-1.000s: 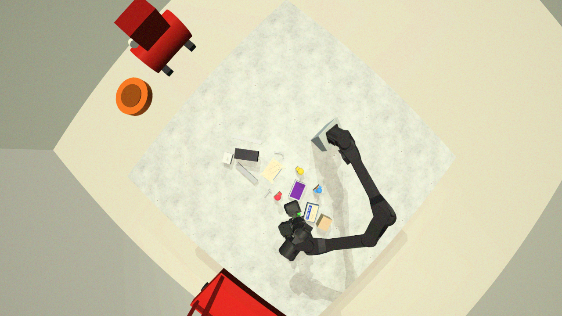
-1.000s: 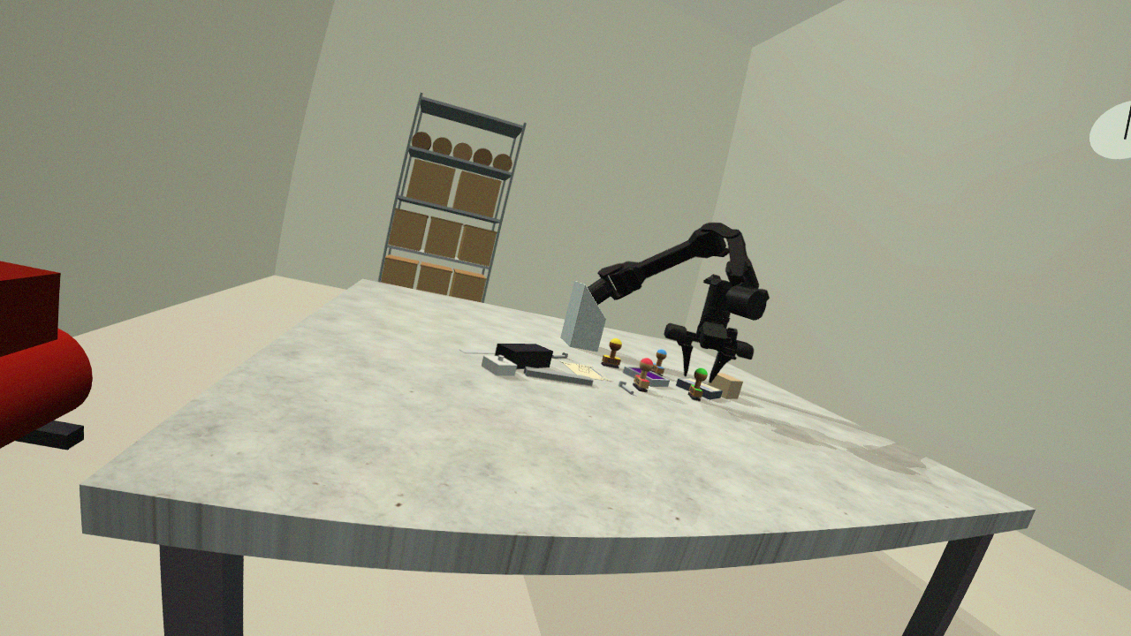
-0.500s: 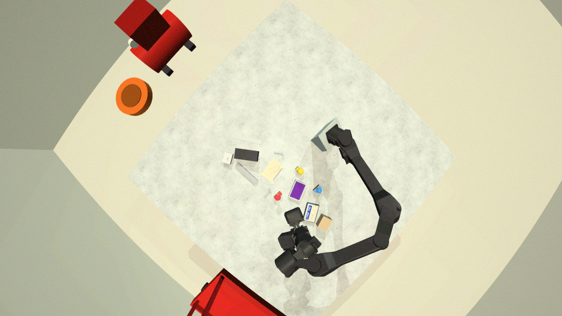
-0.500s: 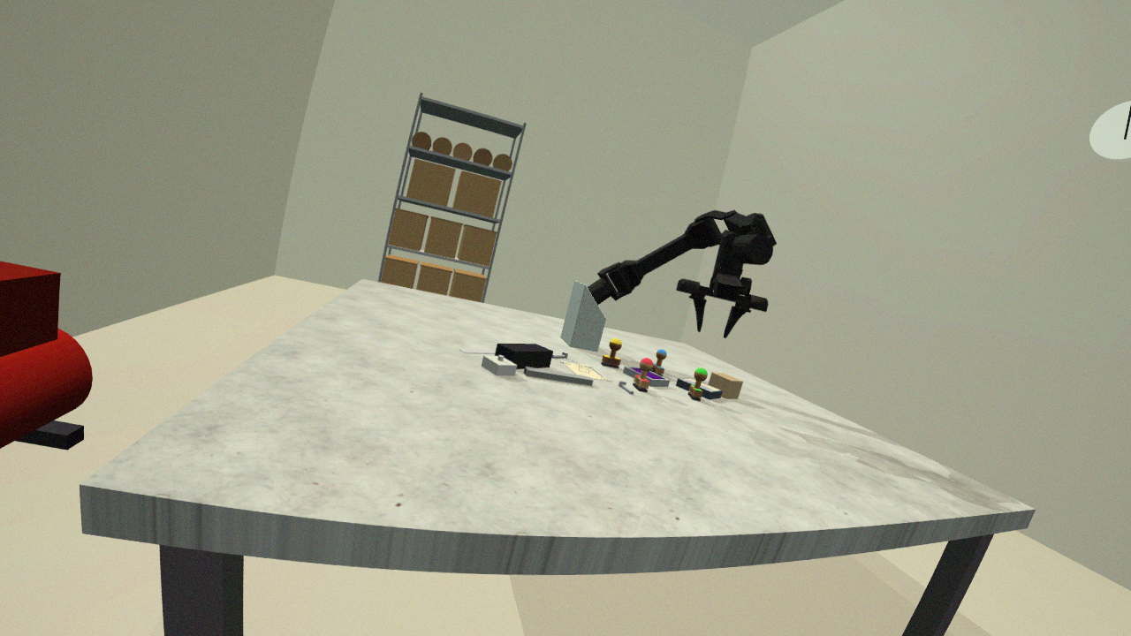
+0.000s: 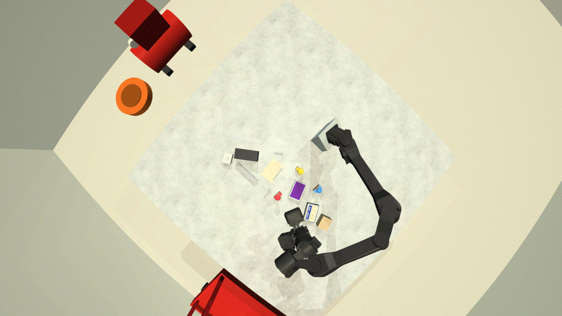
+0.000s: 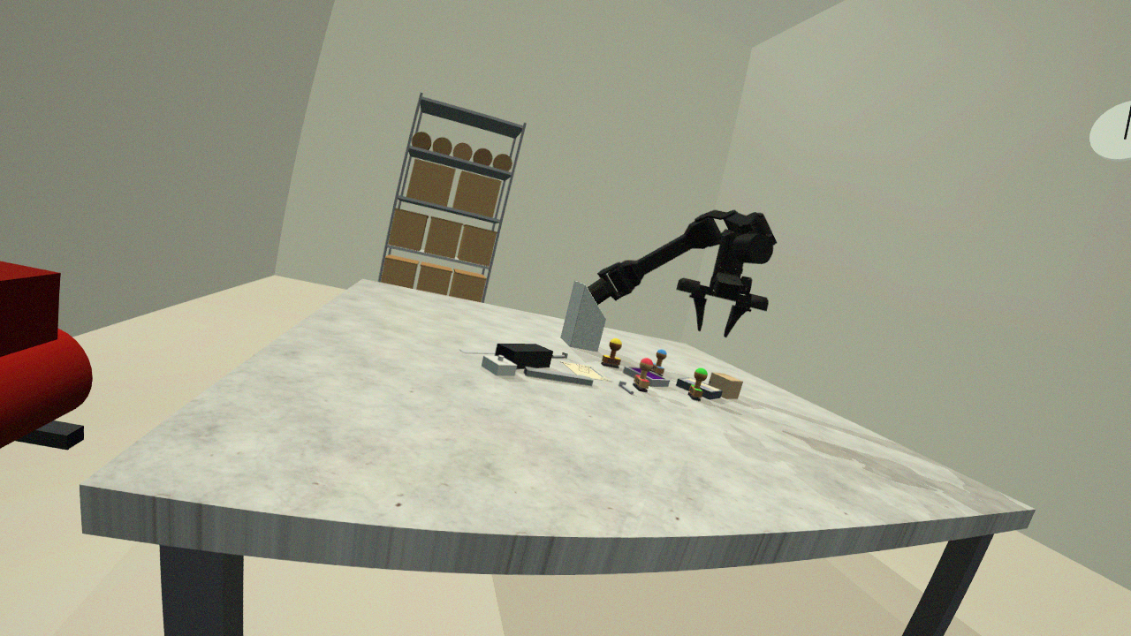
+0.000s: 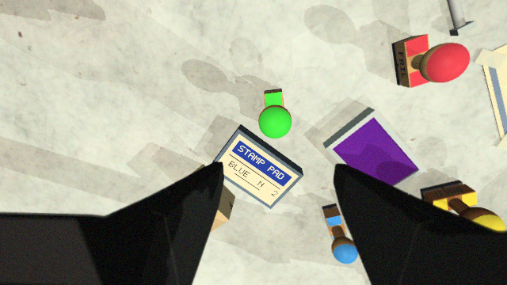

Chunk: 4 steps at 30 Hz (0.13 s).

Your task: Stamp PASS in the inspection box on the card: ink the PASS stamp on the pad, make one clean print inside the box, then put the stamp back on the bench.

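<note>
My gripper [image 6: 712, 333] [image 7: 277, 171] is open and empty, high above the bench. Below it the green-knobbed stamp [image 6: 701, 372] [image 7: 275, 122] stands upright; the gripper hides it in the top view, and its label is not readable. The red stamp [image 5: 277, 196] [image 6: 646, 363] [image 7: 445, 62] reads FAIL. The blue stamp [image 5: 318, 190] [image 7: 344, 252] and yellow stamp [image 5: 300, 170] [image 7: 489, 222] stand on the pad's other side. The purple ink pad [image 5: 297, 190] [image 7: 374, 154] lies uncovered. The cream card [image 5: 267, 171] shows faint outlines; I cannot make out a print.
The pad lid [image 5: 311, 212] [image 7: 257, 174], marked STAMP PAD, lies beside the green stamp. A tan block [image 5: 324, 222] [image 6: 725, 385] is beside the lid. A black box [image 5: 246, 154] [image 6: 523, 354], a small white block [image 5: 227, 158] and a grey bar [image 5: 247, 172] lie beyond the card.
</note>
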Tool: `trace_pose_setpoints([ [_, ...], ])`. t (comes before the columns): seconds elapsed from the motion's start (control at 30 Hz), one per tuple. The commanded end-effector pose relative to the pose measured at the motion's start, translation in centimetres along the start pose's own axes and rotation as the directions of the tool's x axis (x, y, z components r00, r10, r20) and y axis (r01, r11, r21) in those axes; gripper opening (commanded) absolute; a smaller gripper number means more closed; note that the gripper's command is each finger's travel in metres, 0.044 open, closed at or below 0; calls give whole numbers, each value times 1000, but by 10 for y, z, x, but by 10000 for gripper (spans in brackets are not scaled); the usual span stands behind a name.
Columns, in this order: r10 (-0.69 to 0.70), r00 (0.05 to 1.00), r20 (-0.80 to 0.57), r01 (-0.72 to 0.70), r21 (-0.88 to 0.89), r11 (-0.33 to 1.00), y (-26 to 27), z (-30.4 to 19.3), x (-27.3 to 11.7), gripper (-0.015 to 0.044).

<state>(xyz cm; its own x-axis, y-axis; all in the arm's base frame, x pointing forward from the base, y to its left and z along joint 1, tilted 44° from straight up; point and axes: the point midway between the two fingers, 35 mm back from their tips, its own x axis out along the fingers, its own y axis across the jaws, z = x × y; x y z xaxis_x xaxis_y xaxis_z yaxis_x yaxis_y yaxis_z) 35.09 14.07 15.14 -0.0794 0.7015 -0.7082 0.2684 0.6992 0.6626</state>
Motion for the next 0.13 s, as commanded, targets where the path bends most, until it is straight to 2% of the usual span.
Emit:
trace_pose_setpoints([
  [0.0, 0, 1000, 0, 0, 0, 1000, 0, 0, 0, 264],
  [0.1, 0, 1000, 0, 0, 0, 1000, 0, 0, 0, 264],
])
